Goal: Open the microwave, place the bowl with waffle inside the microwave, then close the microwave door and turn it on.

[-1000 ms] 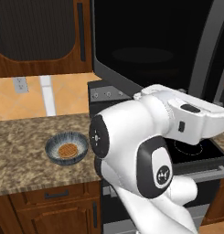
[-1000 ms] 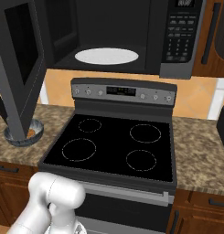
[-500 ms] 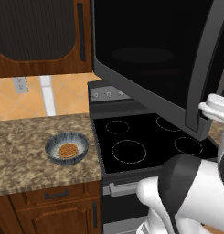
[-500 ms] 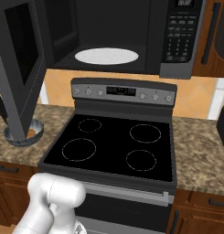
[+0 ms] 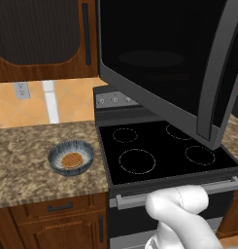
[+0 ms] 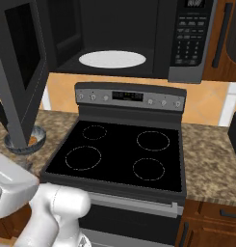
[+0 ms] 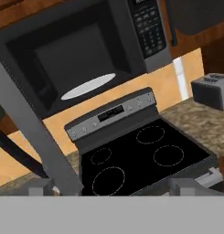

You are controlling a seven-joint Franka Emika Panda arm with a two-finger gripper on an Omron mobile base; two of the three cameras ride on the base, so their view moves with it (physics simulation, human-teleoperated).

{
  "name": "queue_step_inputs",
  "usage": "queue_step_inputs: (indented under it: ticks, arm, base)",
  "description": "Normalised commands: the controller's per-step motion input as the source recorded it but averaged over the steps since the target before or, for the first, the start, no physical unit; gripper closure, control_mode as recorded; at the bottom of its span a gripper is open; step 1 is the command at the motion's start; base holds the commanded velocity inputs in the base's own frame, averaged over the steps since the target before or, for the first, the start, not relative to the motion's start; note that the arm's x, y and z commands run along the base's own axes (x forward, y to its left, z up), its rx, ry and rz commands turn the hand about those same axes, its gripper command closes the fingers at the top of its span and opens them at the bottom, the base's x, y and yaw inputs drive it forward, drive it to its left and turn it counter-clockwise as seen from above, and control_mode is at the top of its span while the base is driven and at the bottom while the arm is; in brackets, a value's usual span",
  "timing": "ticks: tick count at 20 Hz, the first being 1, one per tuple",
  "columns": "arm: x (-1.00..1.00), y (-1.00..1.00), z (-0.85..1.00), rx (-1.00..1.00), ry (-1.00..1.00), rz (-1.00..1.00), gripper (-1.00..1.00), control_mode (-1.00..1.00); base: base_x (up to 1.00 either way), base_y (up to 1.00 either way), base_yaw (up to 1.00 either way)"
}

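Microwave door (image 5: 188, 73) swung open, turntable bare — bowl (image 5: 71, 158) with waffle (image 5: 71, 160) sits in the middle of the counter, left of the stove (image 6: 119, 154). Gripper (image 7: 111, 189) spread wide, empty, facing the stove — bowl lies off to its left.

The arm (image 5: 181, 214) presented as a smooth, glossy white shell with rounded, bulbous link housings and no exposed cables. In the left base view, a thin dashed seam line ran across the top of the upper rounded housing. No darker grey band showed where that housing met the lower white segment. In the right base view, the arm (image 6: 52, 212) appeared as a fat white cylindrical link with a domed end, softly shaded grey on its underside, joined to a second white casing at the left edge. A dark grey joint face was visible at the lower left of that casing. No screws or lettering could be made out.
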Motion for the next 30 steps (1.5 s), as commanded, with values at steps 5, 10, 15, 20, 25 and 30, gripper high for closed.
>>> queue_step_inputs:
  ticks: [5,10,15,20,25,30]
  arm:
    - [0.59,-0.03,-0.09,0.22,0.05,0.79,-1.00,-1.00]
    - [1.00,0.00,0.00,0.18,-0.06,0.74,-1.00,-1.00]
    - [0.90,0.30,-0.15,0.12,-0.28,0.51,-1.00,-1.00]
    - [0.64,0.59,-0.16,0.15,-0.21,0.18,-1.00,-1.00]
    - [0.22,0.91,-0.08,0.07,-0.10,0.30,-1.00,-1.00]
    - [0.00,1.00,0.00,0.00,-0.14,0.29,-1.00,-1.00]
  base:
    - [0.00,0.00,0.00]
    - [0.00,0.00,0.00]
    - [0.00,0.00,0.00]
    - [0.00,0.00,0.00]
    - [0.00,0.00,0.00]
    - [0.00,0.00,0.00]
